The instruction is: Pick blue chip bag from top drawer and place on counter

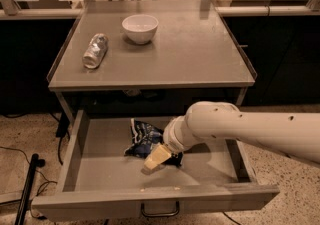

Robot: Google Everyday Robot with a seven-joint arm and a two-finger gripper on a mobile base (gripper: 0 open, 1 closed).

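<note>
The top drawer stands pulled open below the counter. The blue chip bag, dark navy with white lettering, lies crumpled near the middle of the drawer floor. My white arm reaches in from the right. My gripper is down inside the drawer, right at the front right edge of the bag, with a cream fingertip showing. The arm covers the bag's right part.
A white bowl and a silvery crushed bottle sit on the counter. The drawer front has a dark pull handle. A black pole and cables lie on the floor at left. Chairs stand beyond the counter.
</note>
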